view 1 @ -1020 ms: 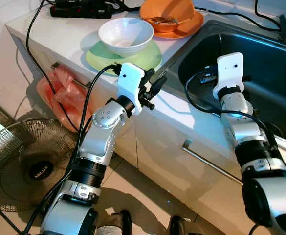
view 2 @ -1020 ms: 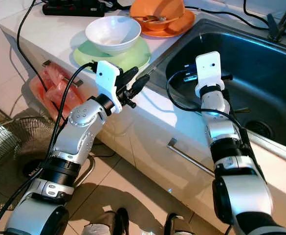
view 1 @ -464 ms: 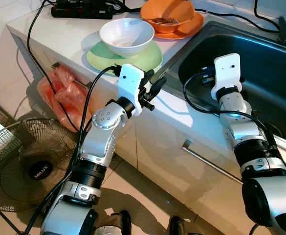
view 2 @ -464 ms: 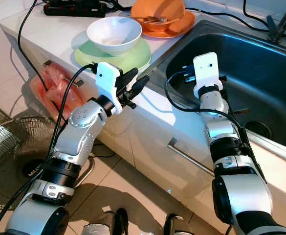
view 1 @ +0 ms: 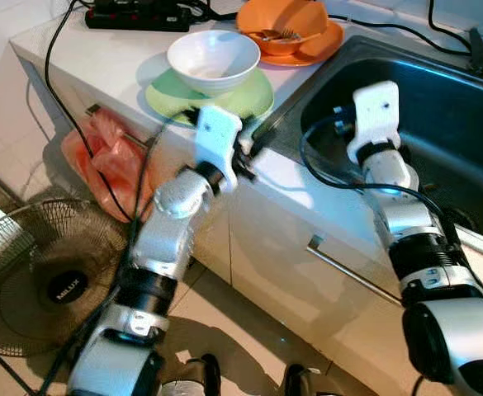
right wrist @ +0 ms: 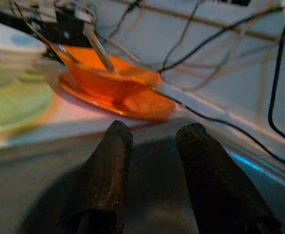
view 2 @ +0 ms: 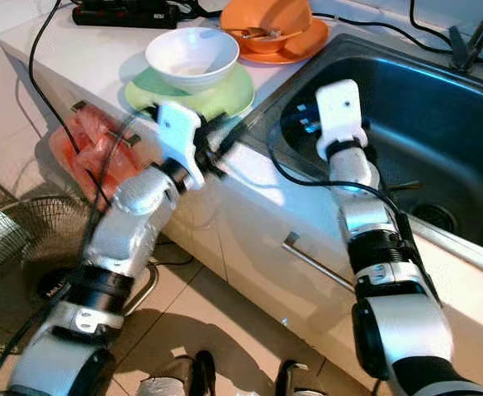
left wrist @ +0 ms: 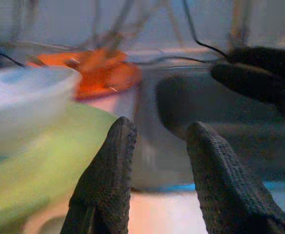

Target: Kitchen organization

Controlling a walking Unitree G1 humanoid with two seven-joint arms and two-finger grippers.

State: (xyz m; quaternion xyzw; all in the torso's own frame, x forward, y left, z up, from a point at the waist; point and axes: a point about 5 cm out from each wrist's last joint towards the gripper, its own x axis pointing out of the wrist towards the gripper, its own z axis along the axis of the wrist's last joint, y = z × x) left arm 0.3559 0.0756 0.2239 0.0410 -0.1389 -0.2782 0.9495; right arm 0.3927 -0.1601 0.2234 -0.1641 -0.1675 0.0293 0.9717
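My left fingers, slightly parted and empty, point past the right side of the green plate under the white bowl, toward the sink's edge. My right fingers, likewise parted and empty, hang over the sink facing the orange bowl.

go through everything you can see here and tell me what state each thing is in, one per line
White bowl: upright, on the green plate.
Green plate: flat on the counter.
Orange bowl: on the orange plate, utensil inside.
Sink: no dishes visible in it.
Left end effector: open, holding nothing, at the counter edge.
Right end effector: open, holding nothing, over the sink.
Fan: on the floor.
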